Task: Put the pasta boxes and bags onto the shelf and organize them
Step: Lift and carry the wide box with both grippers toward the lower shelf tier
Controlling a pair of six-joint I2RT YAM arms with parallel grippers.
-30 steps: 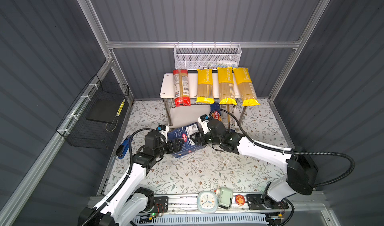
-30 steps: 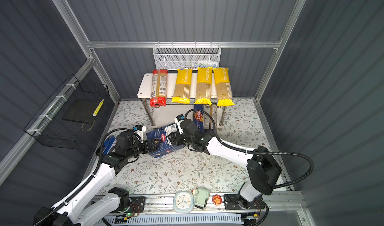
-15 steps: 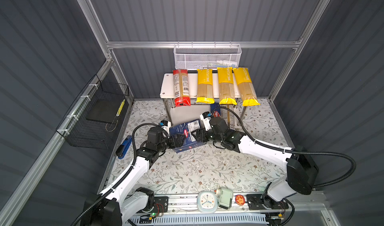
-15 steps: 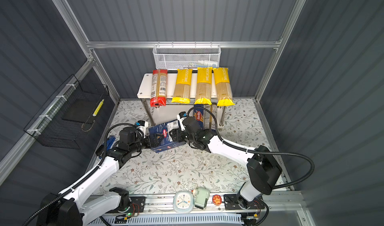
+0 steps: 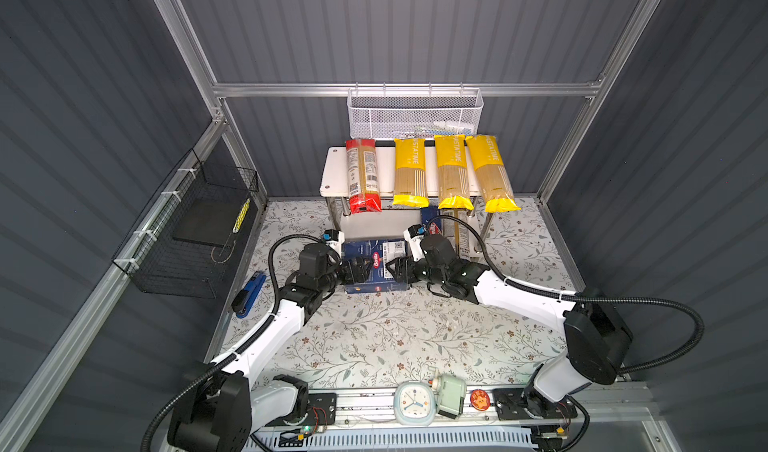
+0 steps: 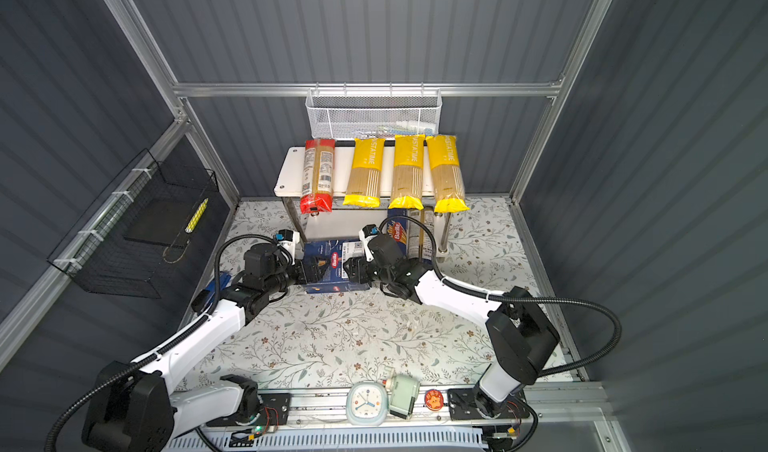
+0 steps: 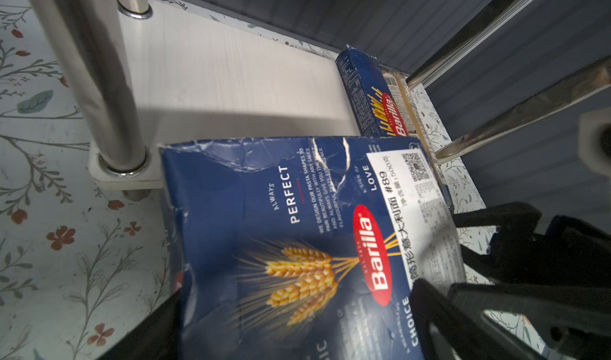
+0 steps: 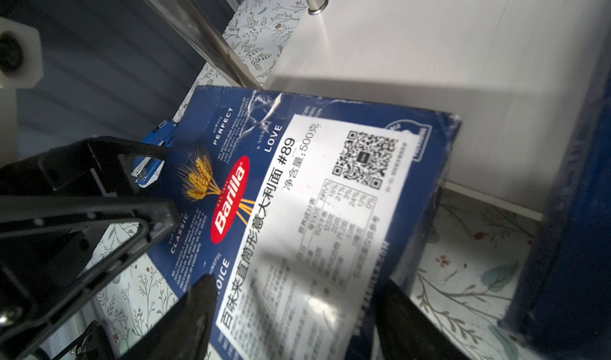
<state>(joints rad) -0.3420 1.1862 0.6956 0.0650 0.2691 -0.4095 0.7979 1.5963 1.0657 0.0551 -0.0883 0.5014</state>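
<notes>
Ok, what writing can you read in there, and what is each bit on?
"Barilla": wide box.
"ALWAYS PERFECT": wide box.
"A SIGN OF LOVE": wide box.
"#89": wide box.
"CLASSIC": wide box.
"CHOICE": wide box.
"Barilla": narrow box on the shelf.
"PASTATIME": yellow bags.
Too small to read: red-ended bag label, clock numbers, wide box's fine print.

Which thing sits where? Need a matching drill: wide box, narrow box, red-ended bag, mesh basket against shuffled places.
1 wide box
2 narrow box
3 red-ended bag
4 mesh basket

A lower board, right side
B hung on back rail
C leftmost on top board
D between left pincer and right pincer

Pairs: 1-D, 2-A, 3-C, 4-B
</notes>
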